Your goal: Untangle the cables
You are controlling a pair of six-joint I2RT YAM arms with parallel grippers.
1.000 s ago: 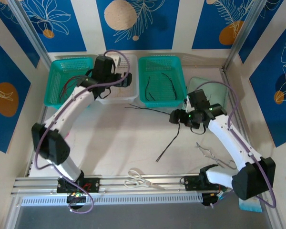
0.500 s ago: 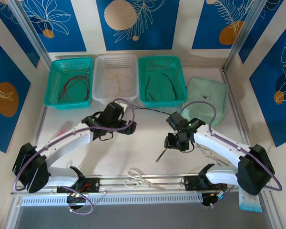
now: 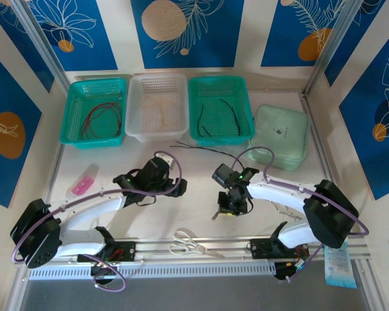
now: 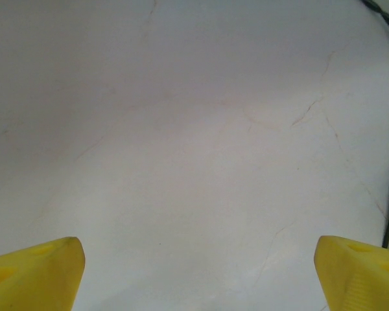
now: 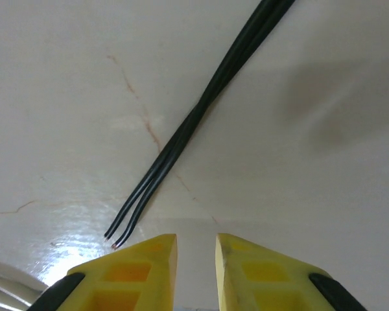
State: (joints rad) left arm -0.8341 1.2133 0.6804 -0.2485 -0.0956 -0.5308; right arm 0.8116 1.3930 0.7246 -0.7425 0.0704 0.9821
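Toward the front of the desk (image 3: 117, 162), the right fingers (image 5: 149, 259) sit low and almost together, with a narrow gap between them and nothing in it. The loose end of the black cables (image 5: 201, 110) lies just ahead and left of the tips, so this placement appears aimed at pinching that end. The left fingers (image 4: 39, 272) are spread wide and empty over bare desk beside the same cables, probably ready to take one strand. The black cables are two thin strands twisted together, splitting at the tip and lying flat in front of three baskets (image 3: 249, 113) that hold cables sorted by colour.
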